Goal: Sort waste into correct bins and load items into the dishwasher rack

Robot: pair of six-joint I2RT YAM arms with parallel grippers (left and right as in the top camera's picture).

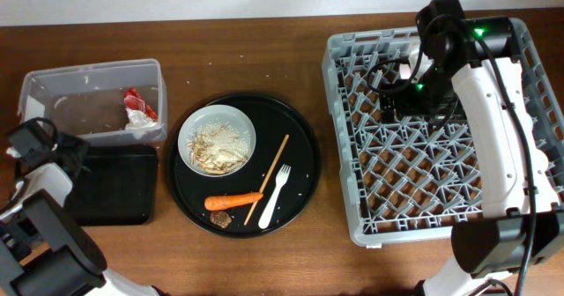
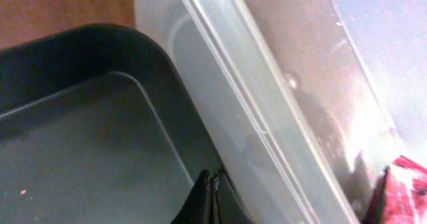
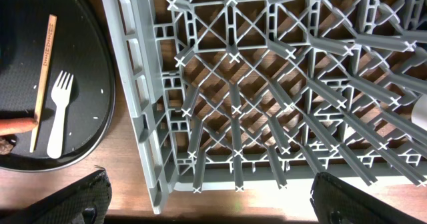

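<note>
The clear tub [image 1: 88, 80] at the left holds the red snack wrapper [image 1: 134, 98] and white tissue [image 1: 141, 114]. The shallow black tray [image 1: 115, 186] lies in front of it. My left gripper [image 2: 212, 184] is shut and empty over the black tray's edge [image 2: 100, 117], beside the tub wall [image 2: 267, 117]; the wrapper [image 2: 403, 184] shows behind it. A pale bowl [image 1: 217, 138] holds shredded scraps. The carrot [image 1: 233, 202], brown bit [image 1: 220, 218] and white fork [image 1: 275, 195] lie nearby. My right gripper [image 3: 220, 204] is open and empty over the grey dishwasher rack [image 3: 267, 84], which holds a white dish at its right side. The white dish is partly out of view.
The bowl, carrot, brown bit, fork and a thin wooden stick [image 1: 267, 179] all lie on a large round black tray [image 1: 304, 151] between the bins and the rack [image 1: 352, 137]. The right wrist view also shows the fork [image 3: 59, 111] and stick [image 3: 43, 77].
</note>
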